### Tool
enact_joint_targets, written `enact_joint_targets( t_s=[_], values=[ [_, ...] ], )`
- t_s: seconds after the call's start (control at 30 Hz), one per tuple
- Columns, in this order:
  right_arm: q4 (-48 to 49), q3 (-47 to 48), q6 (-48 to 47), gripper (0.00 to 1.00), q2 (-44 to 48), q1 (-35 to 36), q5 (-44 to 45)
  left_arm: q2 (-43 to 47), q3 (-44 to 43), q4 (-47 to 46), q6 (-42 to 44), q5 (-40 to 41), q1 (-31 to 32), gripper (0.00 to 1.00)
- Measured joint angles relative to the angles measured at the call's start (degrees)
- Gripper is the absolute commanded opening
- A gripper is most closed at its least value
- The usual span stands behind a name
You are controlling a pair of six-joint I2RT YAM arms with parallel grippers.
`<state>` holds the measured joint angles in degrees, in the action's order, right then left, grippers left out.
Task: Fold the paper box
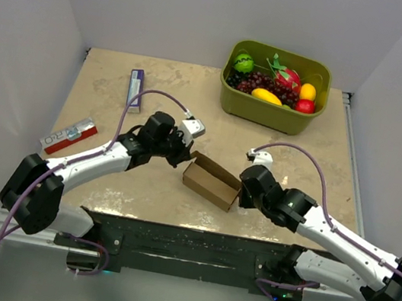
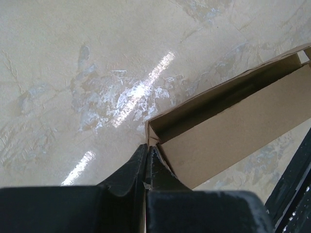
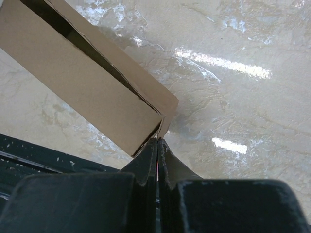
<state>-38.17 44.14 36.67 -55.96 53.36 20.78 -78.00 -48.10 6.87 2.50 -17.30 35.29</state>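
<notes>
The paper box [image 1: 211, 183], plain brown cardboard, lies as a long open-topped carton in the middle of the table, slanting from upper left to lower right. My left gripper [image 1: 187, 157] is at its left end. In the left wrist view the left gripper [image 2: 148, 149] is shut, with the end wall of the paper box [image 2: 233, 131] running down between the tips. My right gripper [image 1: 240, 197] is at the right end. In the right wrist view the right gripper [image 3: 158, 141] is shut, pinching the top edge of the end wall of the paper box [image 3: 82, 82].
A green bin [image 1: 269, 114] of toy fruit stands at the back right. A slim purple-and-white box [image 1: 135, 89] lies at the back left, a red-and-white box [image 1: 69, 135] near the left wall. The black base plate [image 1: 185, 244] runs along the near edge.
</notes>
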Motion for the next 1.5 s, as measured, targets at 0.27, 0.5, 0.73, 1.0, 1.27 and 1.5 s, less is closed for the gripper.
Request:
enact_joint_targets(
  t_s=[0.27, 0.5, 0.73, 1.0, 1.27, 1.5],
  values=[
    [0.09, 1.38, 0.28, 0.00, -2.69, 0.00, 0.52, -0.04, 0.00, -0.04, -2.73, 0.92, 0.02, 0.00],
    [0.20, 2.62, 1.29, 0.00, -3.17, 0.00, 0.11, -0.04, 0.00, -0.04, -3.89, 2.45, 0.22, 0.00],
    [0.48, 2.91, 1.77, 0.00, -3.34, 0.00, -0.81, -0.04, 0.00, -0.15, -4.02, 5.05, 1.40, 0.00],
    [0.42, 3.39, 2.01, 0.00, -3.34, 0.00, -0.79, -0.04, 0.00, -0.22, -3.87, 10.19, 3.89, 0.00],
    [0.44, 3.45, 2.71, 0.00, -3.15, -0.02, -0.74, -0.11, 0.00, -0.04, -3.32, 16.83, 7.37, 0.00],
    [1.07, 0.68, 3.54, 0.00, -2.36, -0.02, -0.79, -0.55, 0.00, 0.68, -3.37, 21.86, 10.62, 0.00]
  ],
)
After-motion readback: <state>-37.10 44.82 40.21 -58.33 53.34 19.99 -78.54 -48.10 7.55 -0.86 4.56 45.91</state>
